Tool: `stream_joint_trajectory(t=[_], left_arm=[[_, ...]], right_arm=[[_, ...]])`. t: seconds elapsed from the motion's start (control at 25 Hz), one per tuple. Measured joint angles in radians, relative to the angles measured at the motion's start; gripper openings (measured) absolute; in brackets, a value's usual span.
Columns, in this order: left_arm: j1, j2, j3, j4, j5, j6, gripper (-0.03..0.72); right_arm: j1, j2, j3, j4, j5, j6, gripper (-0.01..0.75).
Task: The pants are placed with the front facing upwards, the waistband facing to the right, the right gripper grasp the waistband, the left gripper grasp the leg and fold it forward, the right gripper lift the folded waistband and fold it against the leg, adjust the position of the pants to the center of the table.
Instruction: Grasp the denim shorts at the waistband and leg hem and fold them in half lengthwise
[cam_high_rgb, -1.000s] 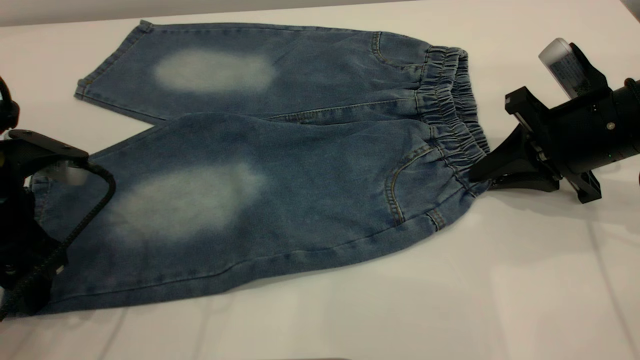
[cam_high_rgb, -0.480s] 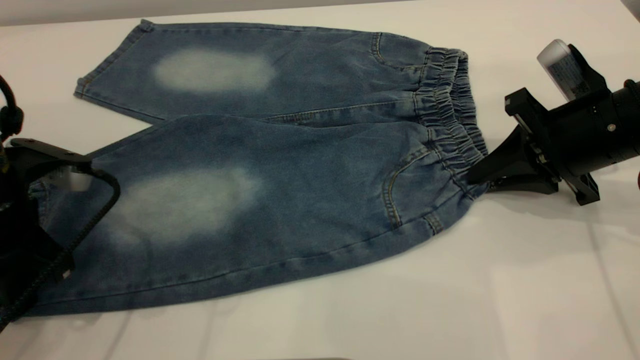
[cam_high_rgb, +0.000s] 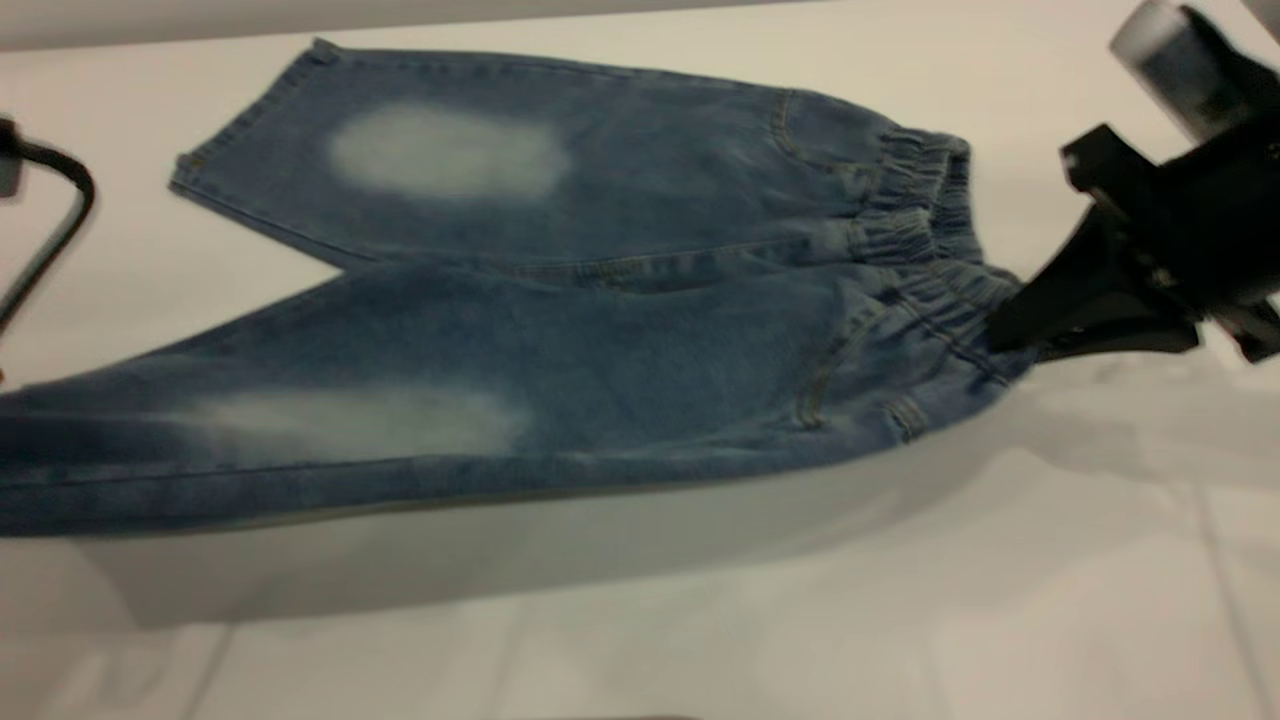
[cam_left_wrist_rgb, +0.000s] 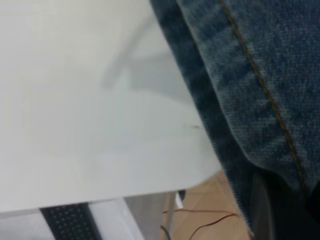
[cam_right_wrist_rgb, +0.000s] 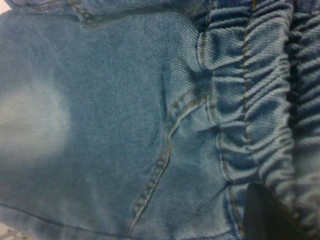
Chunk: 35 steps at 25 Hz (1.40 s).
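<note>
The blue denim pants (cam_high_rgb: 600, 330) lie front up on the white table (cam_high_rgb: 900, 600), with the ruffled waistband (cam_high_rgb: 920, 200) to the right. My right gripper (cam_high_rgb: 1005, 330) is shut on the waistband's near corner and holds it raised; one dark finger (cam_right_wrist_rgb: 262, 215) presses on the gathered band (cam_right_wrist_rgb: 250, 100). The near leg (cam_high_rgb: 250, 440) stretches taut to the left edge, off the table, with a shadow beneath it. My left gripper (cam_left_wrist_rgb: 272, 200) is outside the exterior view and is shut on the leg's hem (cam_left_wrist_rgb: 260, 100). The far leg (cam_high_rgb: 450, 160) rests flat.
A black cable (cam_high_rgb: 55, 215) of the left arm loops at the left edge. The table's edge (cam_left_wrist_rgb: 125, 192) shows in the left wrist view, with the floor and thin wires (cam_left_wrist_rgb: 200, 225) below it.
Both grippers rose and lifted the near leg and the waistband corner off the table. The pants shifted a little to the right. The left gripper left the exterior view.
</note>
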Motion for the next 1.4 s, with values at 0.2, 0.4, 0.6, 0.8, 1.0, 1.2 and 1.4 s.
stream_joint_trajectory(t=[0.2,0.4,0.6,0.8,1.0,1.2,1.4], left_arm=[[0.0,-0.111,0.0,-0.108,0.099,0.098,0.036],[0.0,-0.202,0.001,-0.175,0.171,0.159,0.036],[0.0,-0.273,-0.014,-0.173,0.092,0.159,0.036],[0.0,-0.225,-0.111,-0.173,0.034,0.134,0.036],[0.0,-0.128,-0.233,-0.173,-0.041,0.124,0.036],[0.0,0.006,-0.336,-0.173,-0.11,0.111,0.036],[0.0,0.146,-0.45,-0.173,-0.17,0.093,0.036]], right_arm=[[0.0,-0.161,0.089,-0.075,-0.02,0.088,0.05],[0.0,-0.311,0.119,-0.197,-0.022,0.259,0.05],[0.0,-0.367,0.1,-0.219,-0.081,0.374,0.05],[0.0,-0.367,0.037,-0.202,-0.129,0.414,0.05],[0.0,-0.351,-0.041,-0.192,-0.142,0.454,0.05],[0.0,-0.264,-0.104,-0.184,-0.148,0.478,0.05],[0.0,-0.153,-0.175,-0.156,-0.148,0.499,0.05]])
